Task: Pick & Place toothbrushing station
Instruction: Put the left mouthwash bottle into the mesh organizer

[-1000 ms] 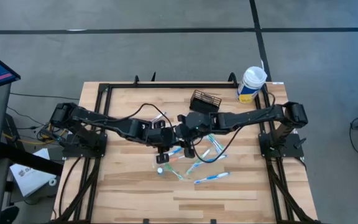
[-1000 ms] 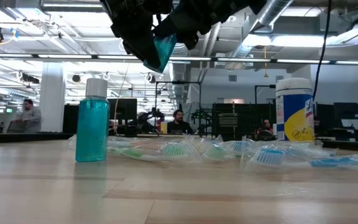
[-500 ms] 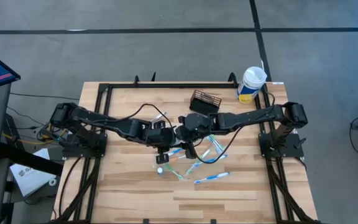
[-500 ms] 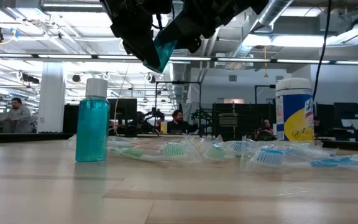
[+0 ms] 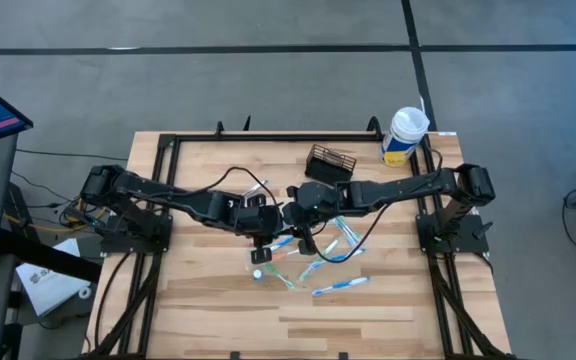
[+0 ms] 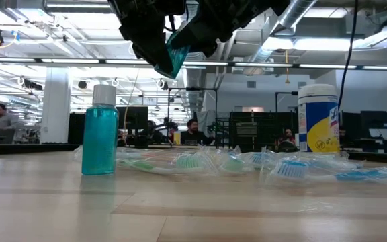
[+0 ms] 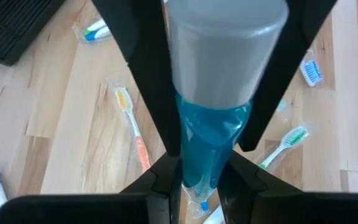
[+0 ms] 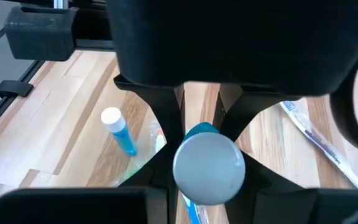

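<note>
Fingers [image 7: 151, 93] of the left gripper [image 7: 207, 162] are closed on a blue bottle [image 7: 213, 134], which is held cap-up above the middle of the counter [image 5: 218, 320]. The same bottle is clamped below its white cap by the narrowly parted fingers [image 8: 166, 118] of the right gripper [image 8: 201, 134]. The caddy [image 5: 330, 161] is seen at the back of the counter, apart from both grippers and near the canister [image 5: 405, 135]. A second bottle [image 6: 101, 131] is stood among wrapped toothbrushes [image 5: 340, 287] scattered below the grippers.
</note>
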`<state>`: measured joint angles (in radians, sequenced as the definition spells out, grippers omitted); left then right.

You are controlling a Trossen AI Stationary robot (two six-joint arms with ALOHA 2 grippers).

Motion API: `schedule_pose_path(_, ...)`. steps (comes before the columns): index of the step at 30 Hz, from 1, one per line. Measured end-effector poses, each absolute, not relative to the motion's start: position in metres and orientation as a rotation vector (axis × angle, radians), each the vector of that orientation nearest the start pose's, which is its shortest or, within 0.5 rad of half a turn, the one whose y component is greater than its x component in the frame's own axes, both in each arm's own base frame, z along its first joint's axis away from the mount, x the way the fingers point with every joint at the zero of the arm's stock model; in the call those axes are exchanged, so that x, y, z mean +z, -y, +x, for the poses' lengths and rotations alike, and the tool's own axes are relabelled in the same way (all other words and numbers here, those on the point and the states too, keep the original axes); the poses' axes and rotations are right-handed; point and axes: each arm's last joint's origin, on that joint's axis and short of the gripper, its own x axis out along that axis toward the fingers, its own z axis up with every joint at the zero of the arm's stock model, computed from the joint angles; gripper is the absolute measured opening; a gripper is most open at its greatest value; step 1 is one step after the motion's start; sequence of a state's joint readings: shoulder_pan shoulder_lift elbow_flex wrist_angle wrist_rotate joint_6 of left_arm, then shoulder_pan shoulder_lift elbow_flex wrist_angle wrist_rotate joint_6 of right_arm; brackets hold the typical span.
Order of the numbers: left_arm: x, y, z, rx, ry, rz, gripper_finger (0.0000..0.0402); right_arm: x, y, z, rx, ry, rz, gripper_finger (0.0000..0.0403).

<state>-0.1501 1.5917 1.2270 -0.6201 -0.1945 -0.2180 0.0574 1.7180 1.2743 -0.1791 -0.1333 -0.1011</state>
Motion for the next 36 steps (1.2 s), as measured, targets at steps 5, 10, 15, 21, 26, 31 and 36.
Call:
schedule_pose_path(5,0.256,0.044,0.326,0.143,-0.958,-0.03,0.0089,0.257,-0.026,0.383,0.221,-0.617,-0.076,0.0076)
schedule_pose_path(10,0.26,0.043,0.324,0.119,-0.952,0.015,0.0114,0.257,-0.021,0.381,0.22,-0.641,-0.068,0.0076)
schedule_pose_path(15,0.272,0.041,0.317,0.142,-0.915,0.028,0.0125,0.253,-0.016,0.378,0.209,-0.685,-0.059,0.0076)
schedule_pose_path(21,0.286,0.037,0.299,0.204,-0.877,0.021,0.012,0.249,-0.001,0.375,0.171,-0.74,-0.039,0.0076)
schedule_pose_path(26,0.279,0.034,0.281,0.239,-0.852,-0.039,0.0115,0.251,0.016,0.368,0.116,-0.79,0.002,0.0076)
schedule_pose_path(31,0.27,0.032,0.268,0.24,-0.78,-0.08,0.0115,0.261,0.036,0.354,0.049,-0.832,0.031,0.0076)
schedule_pose_path(36,0.263,0.031,0.26,0.236,-0.693,-0.12,0.0113,0.274,0.058,0.332,-0.027,-0.875,0.089,0.0076)
